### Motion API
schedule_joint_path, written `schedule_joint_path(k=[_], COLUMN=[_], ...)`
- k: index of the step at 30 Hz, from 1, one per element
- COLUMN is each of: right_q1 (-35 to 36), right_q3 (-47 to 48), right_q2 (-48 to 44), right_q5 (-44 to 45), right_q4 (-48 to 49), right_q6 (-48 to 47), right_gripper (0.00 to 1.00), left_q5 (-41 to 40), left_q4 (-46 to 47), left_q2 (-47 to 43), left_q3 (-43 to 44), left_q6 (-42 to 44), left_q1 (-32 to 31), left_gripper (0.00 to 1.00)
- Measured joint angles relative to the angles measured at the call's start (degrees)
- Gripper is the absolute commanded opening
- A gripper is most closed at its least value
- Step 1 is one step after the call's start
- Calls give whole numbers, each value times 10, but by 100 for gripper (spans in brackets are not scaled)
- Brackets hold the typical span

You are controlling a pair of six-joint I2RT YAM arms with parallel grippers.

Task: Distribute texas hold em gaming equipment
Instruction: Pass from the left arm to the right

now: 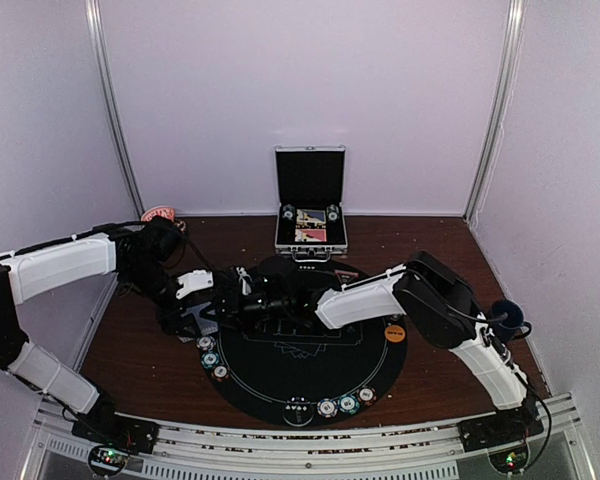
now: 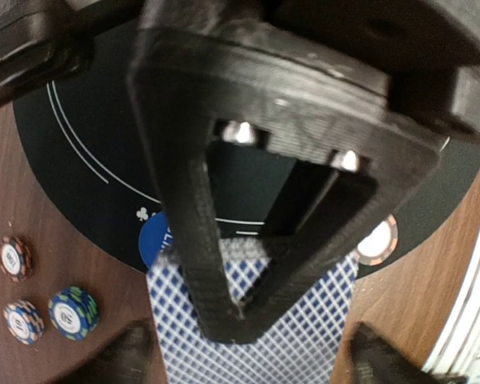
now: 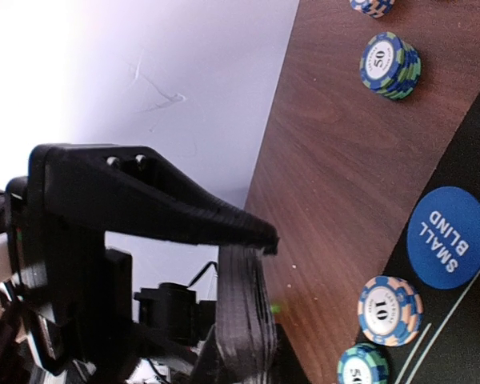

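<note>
brown table [image 1: 130,350]; open case [image 1: 310,178] holds chips [image 1: 288,212], decks [image 1: 311,226]; left hand [image 2: 244,360] spread, right hand [image 3: 258,246] pinching playing cards [image 2: 304,320]

A silver metal case [image 1: 310,180] stands open at the back of the brown wooden table [image 1: 140,350], its black-lined lid upright against the white wall. A round black mat [image 1: 280,380] with thin white lines covers the table's middle. A dark blue mug [image 1: 508,316] sits near the right edge, partly hidden. At the back left lies something round and pinkish [image 1: 160,213] — perhaps a lid.
</note>
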Motion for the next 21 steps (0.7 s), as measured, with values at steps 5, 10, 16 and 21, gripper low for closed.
schedule_joint_path(k=[5, 10, 16, 21], right_q1=[1, -1, -18, -32], right_q3=[3, 3, -43, -108], right_q2=[0, -1, -47, -121], right_q5=[-5, -4, 7, 22], right_q4=[4, -16, -71, -87], right_q6=[0, -19, -65, -95], right_gripper=[0, 0, 0, 0], left_q5=[2, 6, 26, 50], left_q4=[11, 12, 36, 76], left_q2=[0, -15, -62, -76], left_q3=[-3, -12, -18, -21], left_q6=[-5, -5, -5, -5], left_q1=[-2, -2, -2, -2], left_gripper=[98, 98, 98, 98])
